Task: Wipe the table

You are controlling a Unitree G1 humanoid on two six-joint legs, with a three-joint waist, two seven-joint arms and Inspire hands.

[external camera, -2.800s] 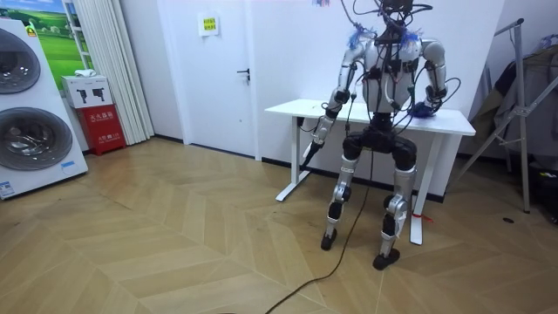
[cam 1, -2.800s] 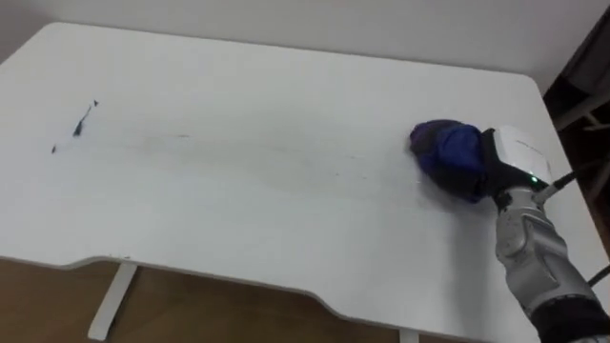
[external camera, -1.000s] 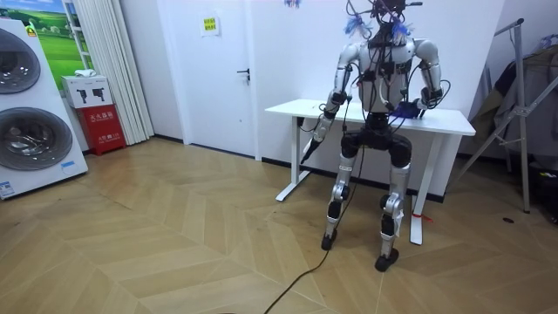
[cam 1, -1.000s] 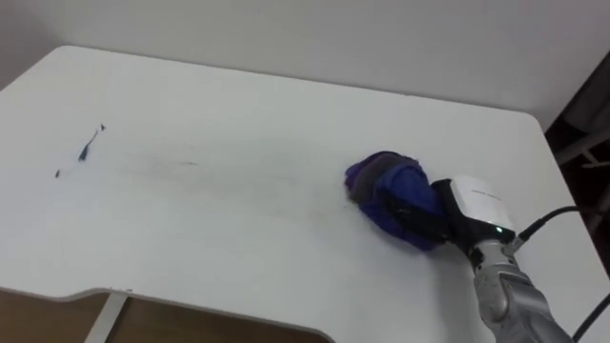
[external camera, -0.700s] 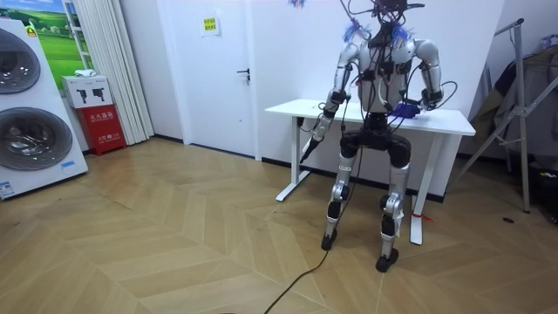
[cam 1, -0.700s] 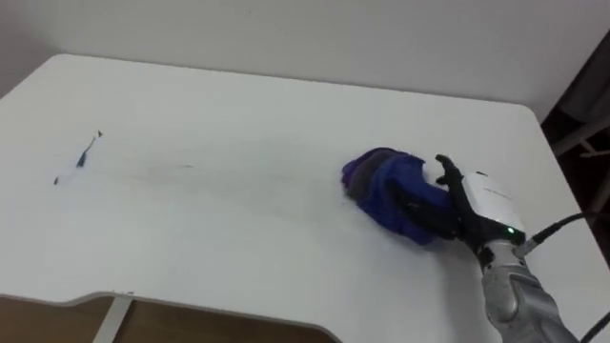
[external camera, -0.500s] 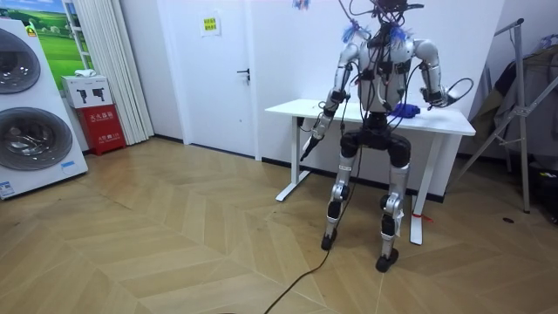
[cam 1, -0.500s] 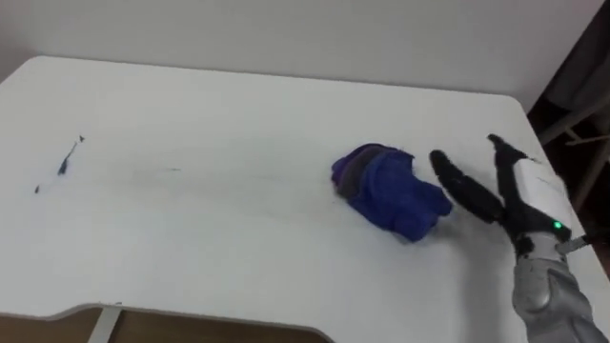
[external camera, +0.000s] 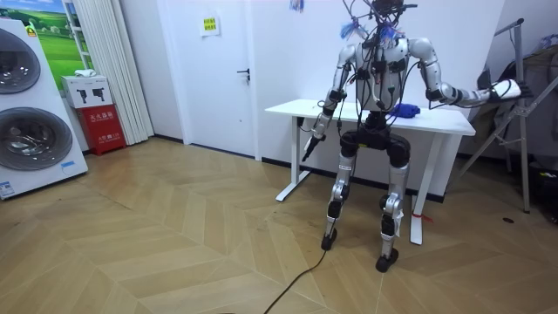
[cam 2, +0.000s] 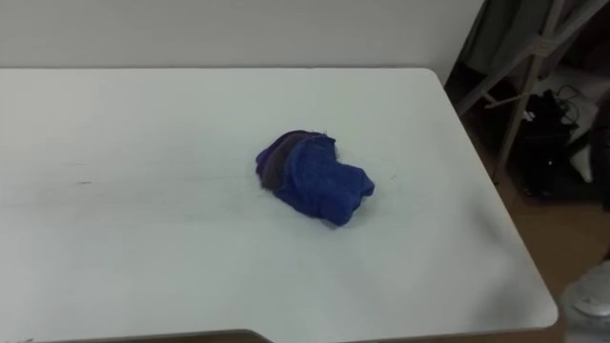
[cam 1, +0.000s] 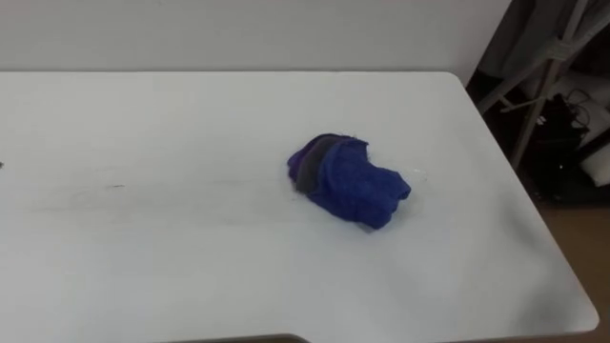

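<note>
- A crumpled blue cloth (cam 1: 345, 181) lies by itself on the white table (cam 1: 143, 276), right of the middle, with neither hand touching it.
- The right hand (external camera: 506, 87) reaches out sideways, well clear of the table. It is open.
- The left hand (external camera: 311, 139) hangs beside the table, also open.
- Wiping looks paused, and the cloth would need picking up again.

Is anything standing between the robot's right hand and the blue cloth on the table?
Nothing visible does. The blue cloth lies alone on the white table; the right hand is held out in the air beyond the table's right end.
</note>
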